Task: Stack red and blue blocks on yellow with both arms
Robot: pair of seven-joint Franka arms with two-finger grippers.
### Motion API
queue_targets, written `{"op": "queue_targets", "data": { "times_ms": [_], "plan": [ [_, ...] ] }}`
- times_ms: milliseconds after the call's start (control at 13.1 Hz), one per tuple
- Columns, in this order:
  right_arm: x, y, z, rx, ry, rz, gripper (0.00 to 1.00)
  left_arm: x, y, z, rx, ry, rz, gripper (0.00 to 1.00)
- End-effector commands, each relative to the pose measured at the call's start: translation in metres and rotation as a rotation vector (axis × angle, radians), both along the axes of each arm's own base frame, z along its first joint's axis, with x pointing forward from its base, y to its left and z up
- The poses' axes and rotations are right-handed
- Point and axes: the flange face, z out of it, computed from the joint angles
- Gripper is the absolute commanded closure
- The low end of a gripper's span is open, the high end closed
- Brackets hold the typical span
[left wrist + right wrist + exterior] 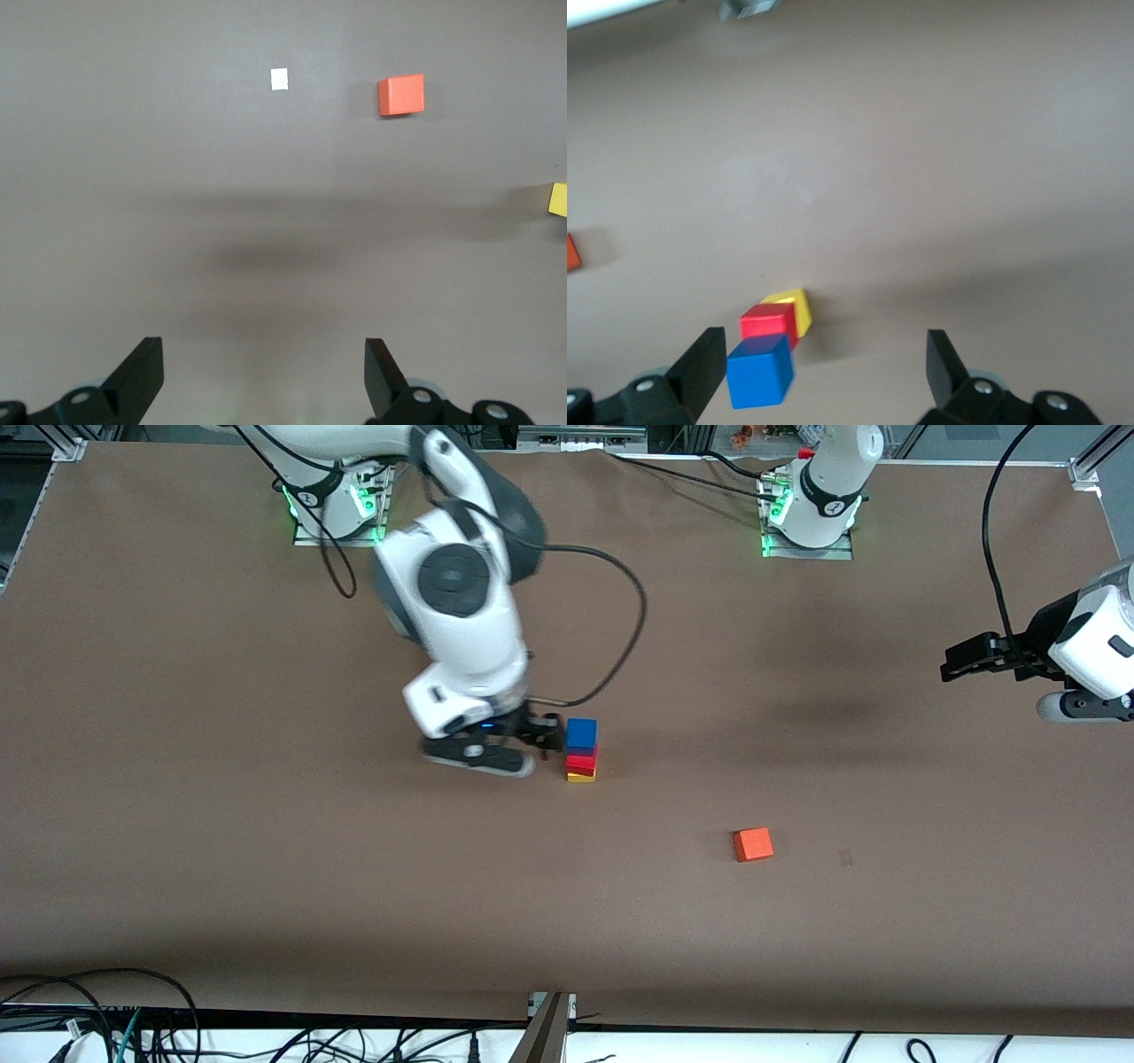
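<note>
Orange cube [753, 844] lies nearest the front camera, alone on the bare brown counter [266, 868], well apart from the stack and toward the left arm's end; in the left wrist view the orange cube [401, 95] sits flat near a small white mark [279, 79].

Largest of all is the right arm [461, 602], which reaches from its base out over the middle of the counter. Its right gripper [545, 737] hangs well above the counter just beside the stack, toward the right arm's end of it. The jaws are spread wide and released, holding nothing; in the right wrist view the right gripper [824, 367] has the stack close by one finger, not touching it as far as can be seen.

Out at its own end of the counter, the left arm [1094, 646] waits, raised. The left gripper [961, 660] has its jaws spread apart and empty over bare counter.

Nothing stands between the right jaws and the stack. The yellow cube [581, 777] rests on the counter, the red cube [582, 761] on it, and the blue cube [581, 733] on top, so the stack's long axis is upright. The blue cube [758, 372] looks turned a little relative to the red cube [769, 322] and yellow cube [793, 305] below.
</note>
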Motion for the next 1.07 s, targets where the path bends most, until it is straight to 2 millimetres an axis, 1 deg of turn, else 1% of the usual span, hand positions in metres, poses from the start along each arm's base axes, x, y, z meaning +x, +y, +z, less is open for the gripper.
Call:
{"op": "queue_targets", "data": {
  "times_ms": [0,76,153,229,306,459,535,611,688,764,841,917,994],
  "plan": [
    [0.014,-0.071,0.024,0.013,0.081,0.025,0.0,-0.001,0.001,0.003,-0.023,-0.012,-0.013,0.0],
    [0.02,-0.101,0.033,0.037,0.114,0.042,0.0,-0.001,0.001,0.002,-0.022,-0.009,-0.013,0.0],
    [0.021,-0.131,0.043,0.081,0.154,0.025,0.0,0.0,0.002,0.002,-0.022,-0.009,-0.012,0.0],
    [0.015,-0.159,0.049,0.092,0.173,0.024,0.0,0.0,0.001,0.002,-0.022,-0.008,-0.012,0.0],
    [0.004,-0.181,0.056,0.085,0.176,0.044,0.0,0.0,0.001,0.002,-0.022,-0.008,-0.012,0.0],
    [-0.019,-0.233,0.06,0.077,0.179,0.068,0.0,0.0,0.001,0.002,-0.022,-0.008,-0.012,0.0],
    [-0.026,-0.261,0.064,0.075,0.176,0.076,0.0,0.0,0.001,0.002,-0.021,-0.008,-0.009,0.0],
    [-0.034,-0.282,0.071,0.077,0.174,0.09,0.0,-0.001,0.001,0.002,-0.02,-0.007,-0.004,0.0],
    [-0.038,-0.297,0.078,0.078,0.163,0.111,0.0,-0.001,0.001,0.002,-0.022,-0.008,-0.001,0.0],
    [-0.042,-0.307,0.084,0.079,0.161,0.12,0.0,0.0,0.001,0.002,-0.02,-0.008,0.0,0.0],
    [-0.047,-0.326,0.084,0.062,0.163,0.113,0.0,0.0,0.0,0.003,-0.02,-0.009,-0.004,0.0],
    [-0.054,-0.342,0.089,0.034,0.143,0.157,0.0,0.0,0.0,0.003,-0.019,-0.009,-0.004,0.0],
    [-0.063,-0.349,0.091,0.027,0.137,0.174,0.0,0.0,0.0,0.003,-0.02,-0.009,-0.004,0.0]
  ]
}}
